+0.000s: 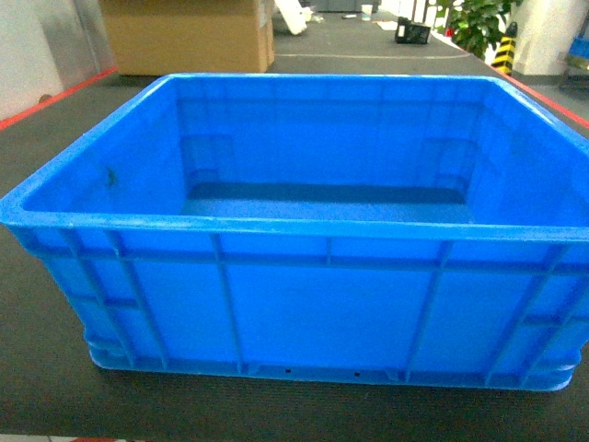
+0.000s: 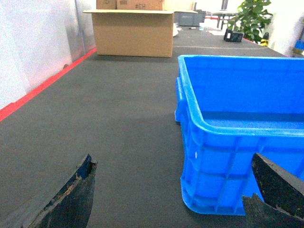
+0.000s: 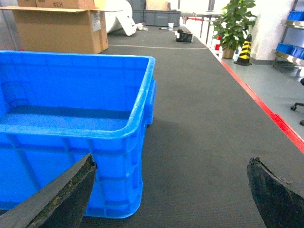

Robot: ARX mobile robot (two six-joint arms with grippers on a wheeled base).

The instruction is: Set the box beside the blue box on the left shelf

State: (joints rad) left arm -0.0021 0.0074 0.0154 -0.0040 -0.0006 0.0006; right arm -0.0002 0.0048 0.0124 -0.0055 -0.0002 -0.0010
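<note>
Currently, crate: bright-blue crate (image 1: 304, 304) seen on dark mat (image 2: 118, 118), ungrasped.
Grippers: left gripper (image 2: 173, 194) and right gripper (image 3: 171, 194) spread apart, flanking corners.
Risk: uneven grip could tilt it.

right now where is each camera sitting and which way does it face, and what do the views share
Head: rides on the robot, looks forward and down into the box; no robot body shows.
Left wrist: low beside the box's left corner, facing forward; left gripper fingers frame the bottom, spread.
Right wrist: low beside its right corner, facing forward; right gripper fingers likewise spread.
All share the box and cardboard carton.
</note>
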